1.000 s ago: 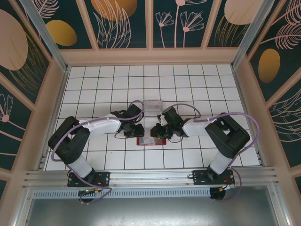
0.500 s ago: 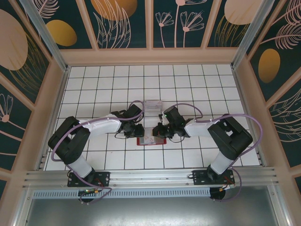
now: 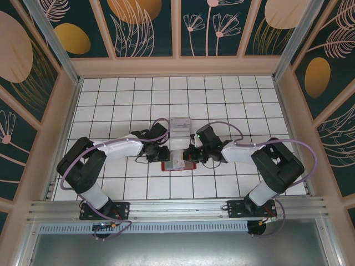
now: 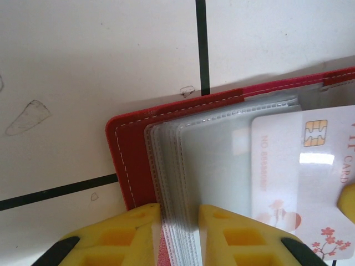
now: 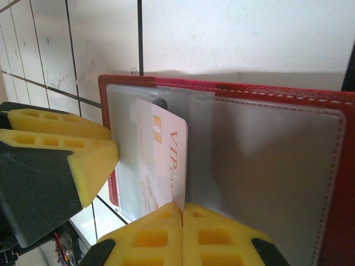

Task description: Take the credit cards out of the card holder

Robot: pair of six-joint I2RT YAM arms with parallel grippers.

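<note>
The left gripper [image 4: 178,211] is clamped on the stack of clear plastic sleeves [image 4: 222,160] of the red folding card holder [image 4: 130,166], which lies open on the white tiled table [image 4: 83,72] right under its yellow fingers [image 4: 119,235]. Facing it across the holder, the right gripper [image 5: 182,209] has its jaws pressed together on the edge of a white credit card [image 5: 169,160] with a gold chip. The card lies over the sleeves – whether it has cleared its pocket is unclear. Beyond both grippers sits a clear plastic tray [image 3: 180,124], apart from the holder.
</note>
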